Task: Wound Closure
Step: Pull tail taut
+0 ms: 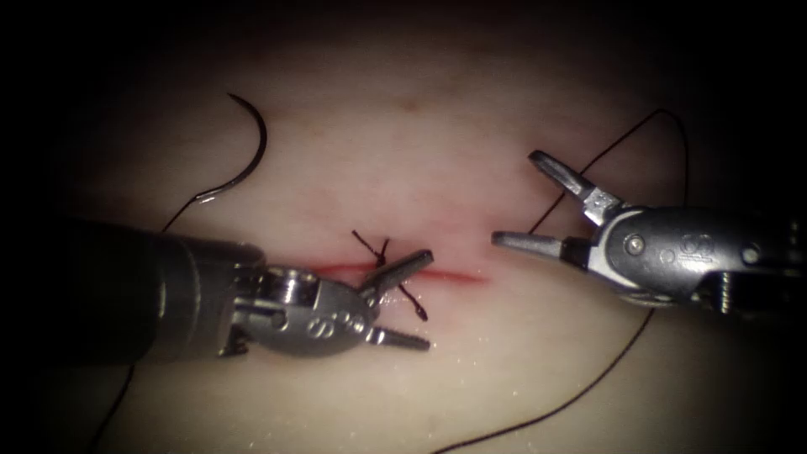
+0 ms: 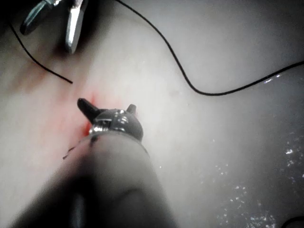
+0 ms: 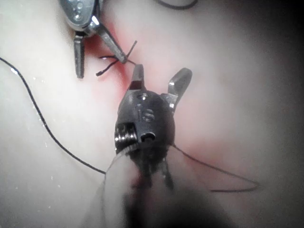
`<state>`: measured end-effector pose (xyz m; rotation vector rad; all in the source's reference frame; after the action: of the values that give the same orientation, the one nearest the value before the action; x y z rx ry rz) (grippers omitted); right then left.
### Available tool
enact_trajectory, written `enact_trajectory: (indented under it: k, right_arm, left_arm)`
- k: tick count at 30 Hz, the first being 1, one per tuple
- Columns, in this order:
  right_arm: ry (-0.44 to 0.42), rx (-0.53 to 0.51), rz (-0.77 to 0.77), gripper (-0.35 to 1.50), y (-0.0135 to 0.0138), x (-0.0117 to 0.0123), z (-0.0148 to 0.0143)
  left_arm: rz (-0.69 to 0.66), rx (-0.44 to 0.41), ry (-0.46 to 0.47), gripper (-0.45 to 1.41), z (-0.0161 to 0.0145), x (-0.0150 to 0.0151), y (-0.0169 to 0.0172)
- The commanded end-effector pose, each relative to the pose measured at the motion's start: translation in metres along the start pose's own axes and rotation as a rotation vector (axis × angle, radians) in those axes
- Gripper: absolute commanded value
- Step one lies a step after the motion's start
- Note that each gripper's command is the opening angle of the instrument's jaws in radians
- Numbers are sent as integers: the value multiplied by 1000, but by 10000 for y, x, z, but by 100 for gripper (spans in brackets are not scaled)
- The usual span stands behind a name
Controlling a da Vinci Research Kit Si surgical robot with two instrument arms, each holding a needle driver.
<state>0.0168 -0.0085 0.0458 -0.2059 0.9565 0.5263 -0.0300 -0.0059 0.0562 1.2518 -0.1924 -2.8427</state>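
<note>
Now curved needle (image 1: 249, 160) (free) on tissue (image 1: 471, 101), both tools empty

Your left tool (image 1: 402, 298) w/ open jaws is shiny grey metal, smooth, w/ a dull dark shaft behind it. Your right tool (image 1: 538, 204), jaws open too, is the same shiny grey metal w/ small round screws, holding nothing. The pale, soft pork tissue (image 1: 504, 370) looks wet & glossy, w/ tiny bright specks. The thin red cut (image 1: 458, 276) looks damp & smooth. The curved dark metal needle (image 1: 252, 160) lies flat on the tissue, left of the cut, thin & smooth w/ a small shine. The long dark thread (image 1: 588, 391) is matt & stringy. The short cut thread ends (image 1: 370, 246) look matt & stiff.
</note>
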Motion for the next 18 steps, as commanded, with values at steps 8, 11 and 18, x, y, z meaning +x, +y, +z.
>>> enact_trajectory:
  k: [8,11,18]
  right_arm:
    - [3,-3,-2,94,-3,-5,8]
    - [4,-4,1,93,-4,-8,9]
    - [1,-4,2,93,-2,-14,13]
  left_arm:
    - [227,46,-149,32,18,3,11]
    - [321,41,-170,32,20,4,11]
    - [366,68,-178,20,19,4,12]
